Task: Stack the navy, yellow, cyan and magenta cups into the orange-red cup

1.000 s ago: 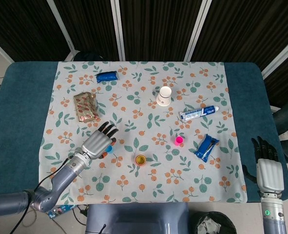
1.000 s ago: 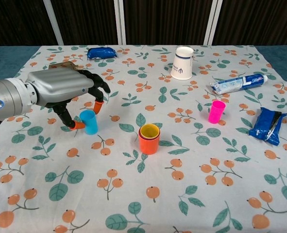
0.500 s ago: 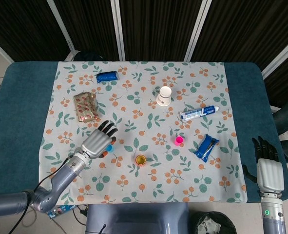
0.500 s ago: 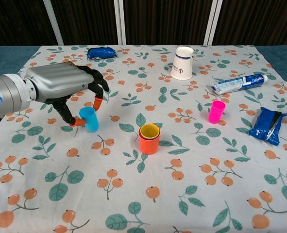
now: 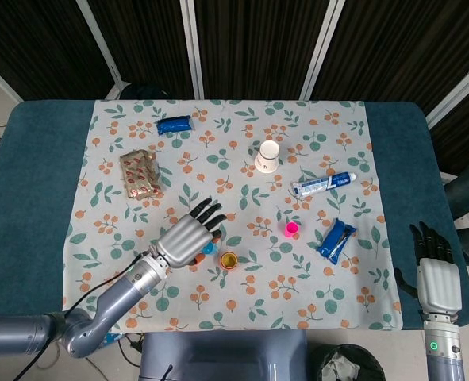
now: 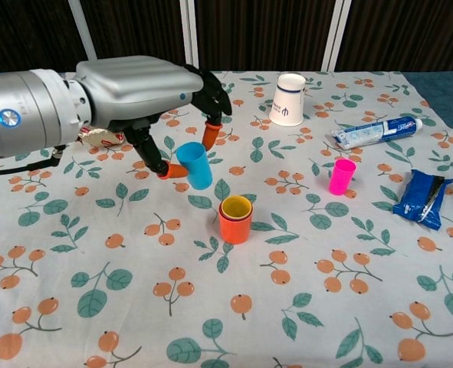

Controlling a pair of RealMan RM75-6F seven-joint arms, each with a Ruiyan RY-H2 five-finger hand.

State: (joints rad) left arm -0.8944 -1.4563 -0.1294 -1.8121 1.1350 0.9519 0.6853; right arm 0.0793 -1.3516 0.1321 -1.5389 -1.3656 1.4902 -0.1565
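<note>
On the floral tablecloth (image 6: 234, 322), the white paper cup (image 6: 289, 99) carries unreadable blue print

four small plastic cups: one cyan cup (image 6: 195, 164) left of centre in the chest view, one magenta cup (image 6: 341, 176) at right, and one yellow cup (image 6: 236, 208) nested in one orange-red cup (image 6: 234, 225) at centre. one white paper cup (image 6: 288, 99) upside down at top. one toothpaste tube (image 6: 377, 132), two blue packets (image 5: 174, 125) (image 6: 423, 197), one patterned packet (image 5: 140, 174). two hands (image 6: 146, 88) (image 5: 436, 274).
</note>
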